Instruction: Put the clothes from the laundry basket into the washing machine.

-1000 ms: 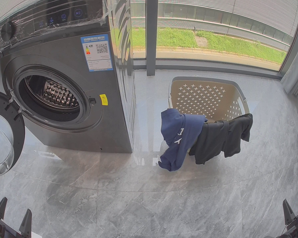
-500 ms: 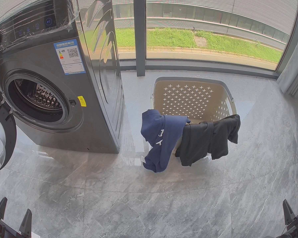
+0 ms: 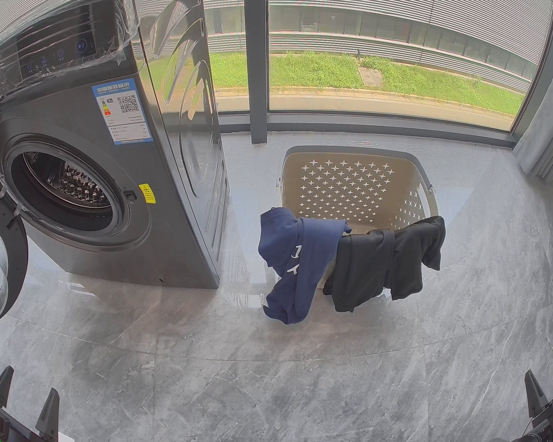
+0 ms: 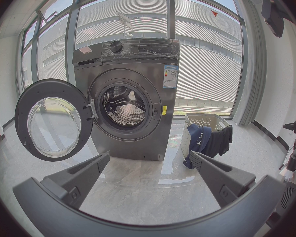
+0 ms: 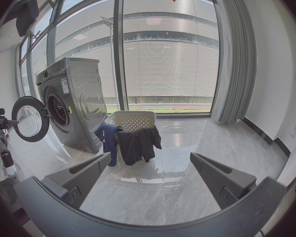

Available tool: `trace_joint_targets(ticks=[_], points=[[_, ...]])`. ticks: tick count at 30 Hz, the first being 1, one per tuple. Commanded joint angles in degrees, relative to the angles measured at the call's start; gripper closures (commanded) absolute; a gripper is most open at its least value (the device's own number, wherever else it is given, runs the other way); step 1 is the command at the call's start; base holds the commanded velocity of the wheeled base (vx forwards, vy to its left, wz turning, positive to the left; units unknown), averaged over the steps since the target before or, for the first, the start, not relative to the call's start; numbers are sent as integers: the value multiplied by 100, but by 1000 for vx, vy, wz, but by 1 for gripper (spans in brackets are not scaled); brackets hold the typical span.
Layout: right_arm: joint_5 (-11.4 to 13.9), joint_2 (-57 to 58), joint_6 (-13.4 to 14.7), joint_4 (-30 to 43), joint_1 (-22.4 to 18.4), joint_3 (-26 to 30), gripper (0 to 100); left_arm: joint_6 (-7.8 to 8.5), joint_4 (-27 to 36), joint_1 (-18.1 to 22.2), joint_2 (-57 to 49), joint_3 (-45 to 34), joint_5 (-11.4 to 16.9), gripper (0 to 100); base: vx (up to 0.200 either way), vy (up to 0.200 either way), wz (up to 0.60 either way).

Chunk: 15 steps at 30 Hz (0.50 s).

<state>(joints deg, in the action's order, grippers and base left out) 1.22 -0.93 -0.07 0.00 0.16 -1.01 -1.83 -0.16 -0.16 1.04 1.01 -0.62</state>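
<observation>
The laundry basket [image 3: 356, 176] is being shown on the floor [image 3: 258, 363] by the window [image 3: 399, 38], just right of the washing machine [image 3: 166, 216], whose round door [image 3: 9, 247] is hanging open at the left. A navy garment [image 3: 295, 259] and a black garment [image 3: 381, 262] are draped side by side over the basket's near rim, the navy one on the left and hanging lower. The left gripper [image 3: 29, 383] and right gripper [image 3: 545, 363] are being held low at the near corners, well apart from the clothes. The fingers of both are being held wide apart around nothing.
</observation>
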Motion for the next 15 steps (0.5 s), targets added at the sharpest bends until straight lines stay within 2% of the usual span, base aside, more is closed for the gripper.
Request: trace_joint_targets(ticks=[1,7,15], points=[[1,57,-1,0,2,101,0,-2,-2,-2,-95,-101,1,0,0,-200,0],[1,57,-1,0,2,101,0,-11,-2,-2,-95,-101,1,0,0,-200,0],[1,57,-1,0,2,101,0,-11,-2,-2,-95,-101,9,0,0,0,0]])
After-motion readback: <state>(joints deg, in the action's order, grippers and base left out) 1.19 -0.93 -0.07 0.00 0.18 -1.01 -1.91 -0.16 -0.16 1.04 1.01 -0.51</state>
